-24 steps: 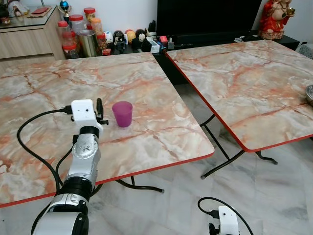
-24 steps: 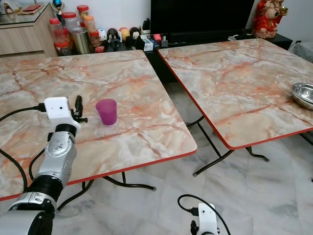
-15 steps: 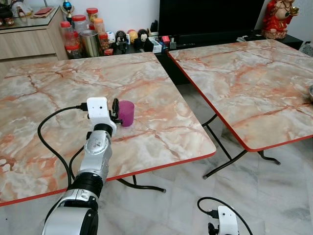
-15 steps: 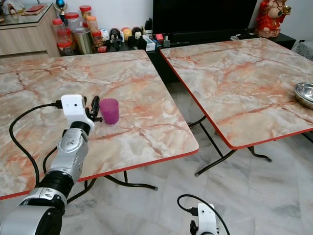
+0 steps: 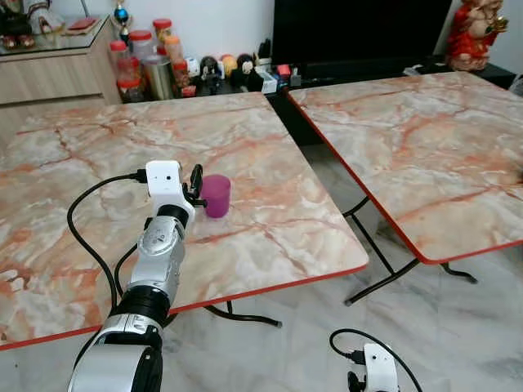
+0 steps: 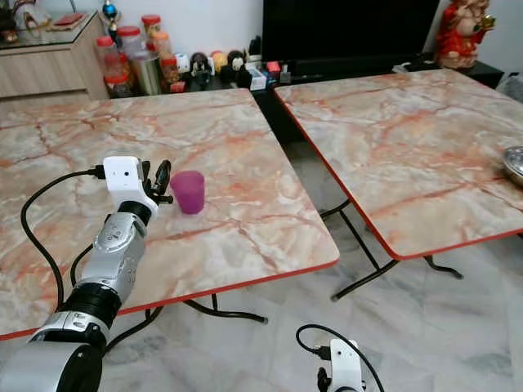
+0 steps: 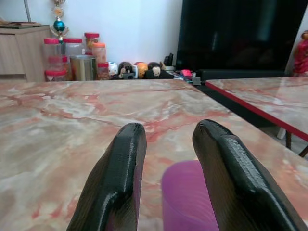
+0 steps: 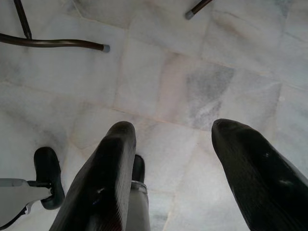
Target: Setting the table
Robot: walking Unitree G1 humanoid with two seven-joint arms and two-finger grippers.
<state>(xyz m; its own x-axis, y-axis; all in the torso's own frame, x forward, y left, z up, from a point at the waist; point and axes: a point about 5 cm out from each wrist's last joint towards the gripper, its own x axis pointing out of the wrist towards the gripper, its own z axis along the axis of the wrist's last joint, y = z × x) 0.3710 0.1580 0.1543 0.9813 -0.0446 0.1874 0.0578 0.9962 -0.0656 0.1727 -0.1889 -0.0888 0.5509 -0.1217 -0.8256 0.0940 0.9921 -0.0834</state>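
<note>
The left gripper (image 7: 166,178) is open just beside the cup (image 5: 216,195) on the table (image 5: 82,171), and the right gripper (image 8: 175,168) hangs open.

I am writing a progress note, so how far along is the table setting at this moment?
It is at an early stage. Done: a purple cup stands upright on the near marble table. In hand: the left gripper is open right beside the cup, with the cup outside its fingers, not yet grasped. Left: the other table holds only a metal bowl at its edge. The right gripper hangs open above the floor.
</note>
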